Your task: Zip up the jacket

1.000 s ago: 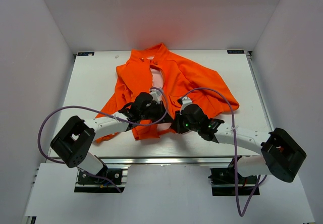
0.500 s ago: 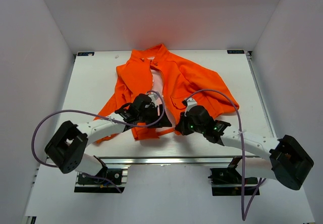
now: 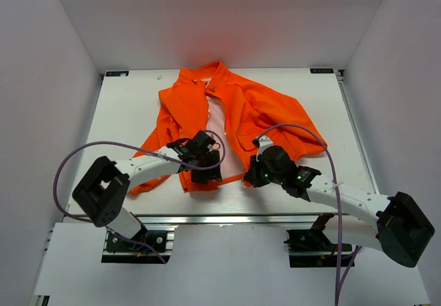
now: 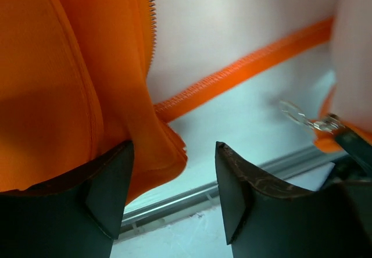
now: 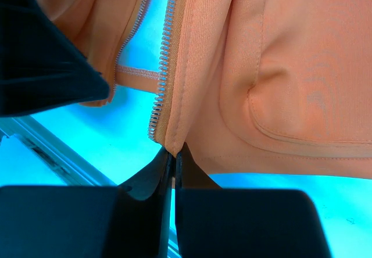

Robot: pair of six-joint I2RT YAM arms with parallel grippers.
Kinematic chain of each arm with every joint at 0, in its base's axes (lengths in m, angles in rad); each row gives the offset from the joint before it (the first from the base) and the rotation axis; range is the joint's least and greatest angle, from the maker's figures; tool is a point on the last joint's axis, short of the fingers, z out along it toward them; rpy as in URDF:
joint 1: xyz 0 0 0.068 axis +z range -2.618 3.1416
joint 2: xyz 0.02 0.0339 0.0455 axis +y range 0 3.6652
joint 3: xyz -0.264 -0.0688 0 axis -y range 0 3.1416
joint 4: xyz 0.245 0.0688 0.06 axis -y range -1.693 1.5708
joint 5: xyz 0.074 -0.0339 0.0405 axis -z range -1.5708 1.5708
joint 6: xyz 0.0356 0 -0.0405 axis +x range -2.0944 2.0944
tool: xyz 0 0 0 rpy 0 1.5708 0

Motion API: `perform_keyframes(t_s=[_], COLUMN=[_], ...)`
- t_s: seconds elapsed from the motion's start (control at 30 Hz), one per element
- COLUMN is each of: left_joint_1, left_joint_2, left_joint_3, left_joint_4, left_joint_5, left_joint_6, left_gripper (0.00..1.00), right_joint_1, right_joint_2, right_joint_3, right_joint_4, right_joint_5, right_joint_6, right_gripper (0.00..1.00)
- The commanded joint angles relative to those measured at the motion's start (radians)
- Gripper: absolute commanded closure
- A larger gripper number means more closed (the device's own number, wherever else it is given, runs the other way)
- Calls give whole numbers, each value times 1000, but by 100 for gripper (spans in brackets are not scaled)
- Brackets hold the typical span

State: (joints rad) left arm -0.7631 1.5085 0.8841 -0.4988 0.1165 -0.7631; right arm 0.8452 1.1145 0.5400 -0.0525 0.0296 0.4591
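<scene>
The orange jacket lies spread on the table, its front open on pale pink lining. My left gripper hovers open at the near hem of the left front panel. In the left wrist view the orange fabric hangs against the left finger, and nothing is gripped between the fingers. Zipper teeth run along that edge, and a metal zipper pull shows to the right. My right gripper is shut on the bottom corner of the right front panel, beside its zipper teeth.
The table's near edge and its metal rail run just below both grippers. The jacket's sleeves spread to the left and right. Purple cables loop over the arms. White walls enclose the table.
My left gripper has opened and dropped toward the left front panel's near hem. The right gripper has shut on the right panel's corner and pulled it slightly right, baring more lining.
</scene>
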Motion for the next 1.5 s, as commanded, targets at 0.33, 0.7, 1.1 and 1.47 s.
perform_keyframes(t_s=[0.33, 0.7, 1.1, 1.47], left_joint_1=[-41, -42, -50, -48], left_joint_2=[122, 128, -65, -448], left_joint_3=[82, 73, 24, -184], left_joint_4=[-164, -149, -11, 390], left_joint_5=[-161, -173, -130, 34], left_joint_6=[-42, -44, 56, 309], left_gripper=[51, 86, 100, 100], right_joint_1=[-8, -14, -38, -124], right_joint_2=[10, -2, -33, 73], right_joint_3=[-18, -23, -6, 146], right_joint_4=[5, -1, 25, -60], right_joint_5=[7, 15, -153, -744], right_joint_6=[-7, 6, -103, -427], right_gripper=[100, 100, 100, 100])
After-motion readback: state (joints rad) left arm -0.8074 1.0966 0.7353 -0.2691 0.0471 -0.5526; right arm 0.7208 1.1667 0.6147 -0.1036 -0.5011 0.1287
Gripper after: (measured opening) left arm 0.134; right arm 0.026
